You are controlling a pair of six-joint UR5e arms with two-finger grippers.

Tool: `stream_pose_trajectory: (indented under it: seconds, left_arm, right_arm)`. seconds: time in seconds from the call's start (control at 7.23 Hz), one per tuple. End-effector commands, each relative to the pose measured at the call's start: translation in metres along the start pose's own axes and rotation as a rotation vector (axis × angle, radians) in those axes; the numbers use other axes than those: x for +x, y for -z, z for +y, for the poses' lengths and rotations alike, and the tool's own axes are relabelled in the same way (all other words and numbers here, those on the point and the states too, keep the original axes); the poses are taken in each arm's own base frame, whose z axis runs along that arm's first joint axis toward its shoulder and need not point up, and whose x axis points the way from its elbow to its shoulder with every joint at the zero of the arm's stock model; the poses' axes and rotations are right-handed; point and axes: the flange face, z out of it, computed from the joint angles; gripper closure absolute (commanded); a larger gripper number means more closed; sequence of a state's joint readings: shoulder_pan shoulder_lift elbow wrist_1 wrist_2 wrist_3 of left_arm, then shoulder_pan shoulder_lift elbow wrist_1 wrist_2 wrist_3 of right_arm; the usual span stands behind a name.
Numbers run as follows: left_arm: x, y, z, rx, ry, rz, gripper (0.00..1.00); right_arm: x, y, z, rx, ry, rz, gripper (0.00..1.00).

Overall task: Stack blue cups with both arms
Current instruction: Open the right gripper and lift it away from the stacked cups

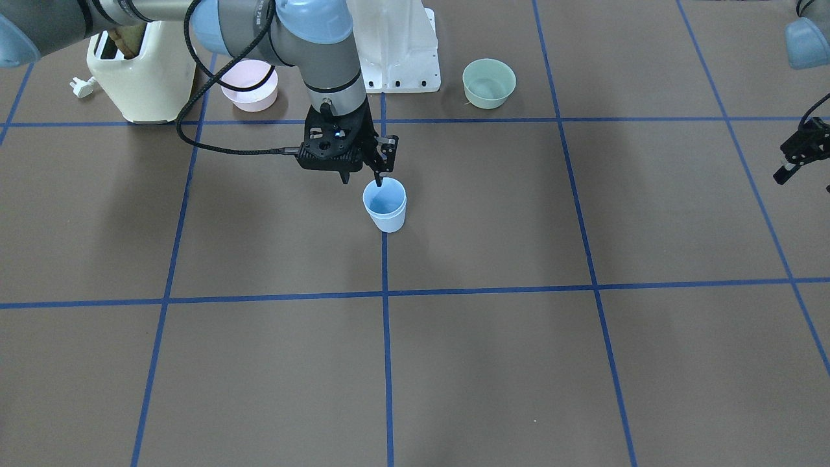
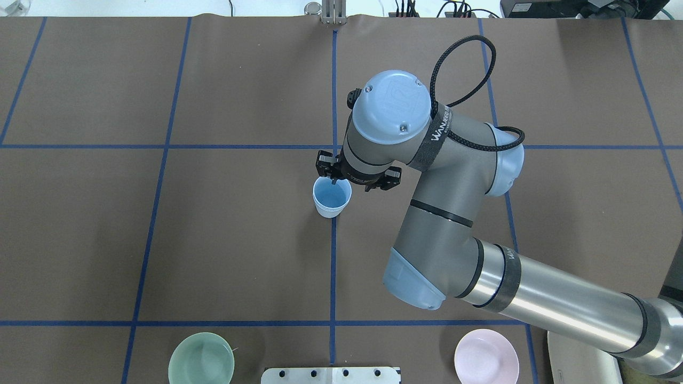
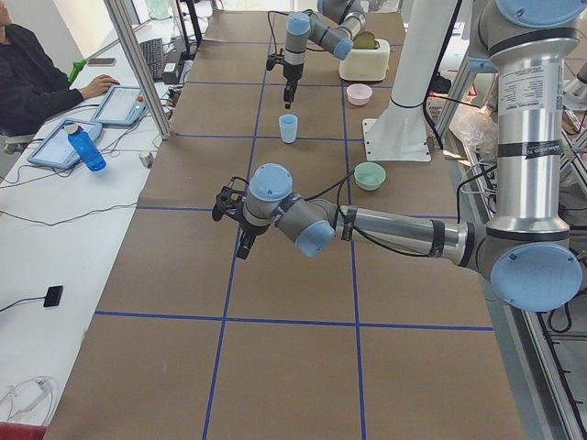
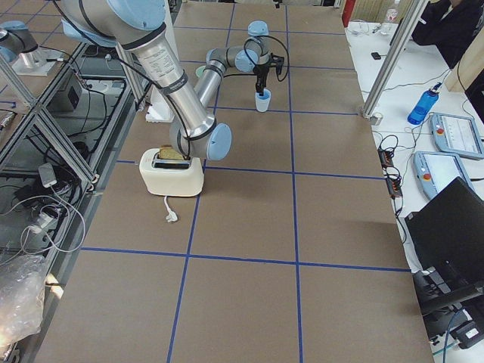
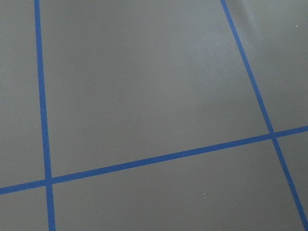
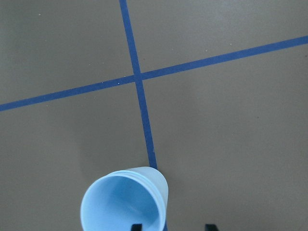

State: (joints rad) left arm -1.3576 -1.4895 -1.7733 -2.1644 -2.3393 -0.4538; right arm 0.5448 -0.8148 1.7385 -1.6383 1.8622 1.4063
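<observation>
Two pale blue cups [image 1: 385, 209] stand nested and upright on a blue tape line [image 1: 388, 272] near the middle of the brown tabletop [image 1: 493, 370]. The right pincer [image 1: 362, 180] hangs open, straddling their rim. The left pincer [image 1: 799, 152] hovers well apart, wide open.

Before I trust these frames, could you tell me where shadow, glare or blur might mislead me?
Front-facing view: soft arm shadows darken the table left of the blue cups. Overhead view: glare streaks the metal tube of the right arm. Right wrist view: cups sharp, evenly lit.
</observation>
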Motion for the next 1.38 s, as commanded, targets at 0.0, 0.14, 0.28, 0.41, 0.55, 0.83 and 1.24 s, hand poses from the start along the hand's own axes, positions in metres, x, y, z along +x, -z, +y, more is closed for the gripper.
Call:
stream_pose_trajectory:
  seconds: [0.0, 0.14, 0.28, 0.41, 0.55, 0.83, 1.24]
  left_arm:
    - [-0.001, 0.0, 0.0, -0.001, -0.002, 0.0, 0.02]
    - [-0.002, 0.0, 0.001, -0.002, -0.002, -0.002, 0.02]
    - [-0.002, 0.0, 0.002, -0.006, 0.0, 0.007, 0.02]
    - [-0.002, 0.004, 0.005, -0.016, 0.004, 0.034, 0.02]
    - [-0.006, 0.009, 0.004, -0.015, 0.011, 0.048, 0.02]
    - [-0.011, 0.01, 0.012, -0.021, 0.016, 0.049, 0.02]
    - [-0.018, 0.014, 0.018, -0.028, 0.035, 0.06, 0.02]
  right_arm:
    - [0.027, 0.016, -0.033, 0.036, 0.033, 0.004, 0.0]
    - [0.09, 0.034, -0.074, 0.049, 0.139, 0.025, 0.0]
    - [0.145, 0.063, -0.131, 0.031, 0.2, 0.027, 0.0]
    - [0.216, 0.078, -0.17, 0.023, 0.268, 0.048, 0.0]
    - [0.278, 0.094, -0.202, 0.029, 0.334, 0.081, 0.0]
    - [0.394, 0.112, -0.231, 0.003, 0.391, 0.124, 0.0]
    - [0.545, 0.126, -0.263, -0.058, 0.387, 0.129, 0.0]
